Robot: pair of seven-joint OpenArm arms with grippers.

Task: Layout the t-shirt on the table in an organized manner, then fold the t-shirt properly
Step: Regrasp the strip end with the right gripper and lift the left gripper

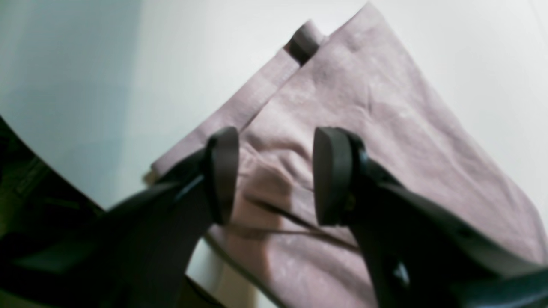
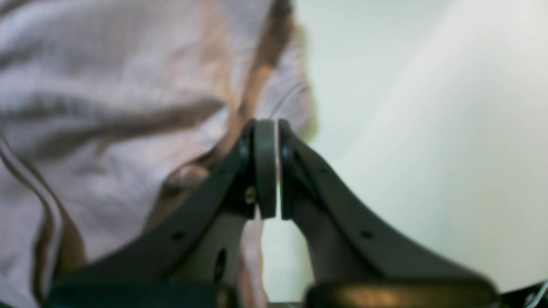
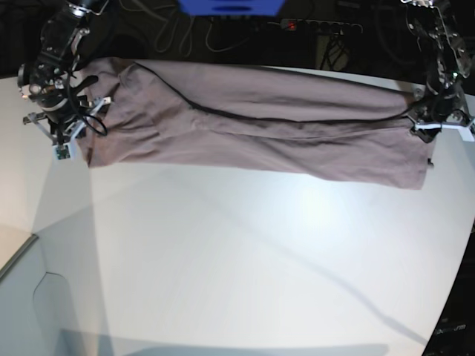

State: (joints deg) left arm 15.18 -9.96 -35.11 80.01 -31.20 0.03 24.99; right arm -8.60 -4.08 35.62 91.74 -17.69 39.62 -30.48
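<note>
Stretched along the far edge of the white bench, the t-shirt is pinched in the closed right pincer while the left pincer straddles cloth half-open (ungripped), so even tension matters.

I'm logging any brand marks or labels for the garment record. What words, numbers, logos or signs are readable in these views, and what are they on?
None can be read.
The t-shirt is plain in all three views, with no print, label or tag showing.
The table carries no marking.
The left pincer and right pincer show no lettering; both wrist views are blurred.
</note>
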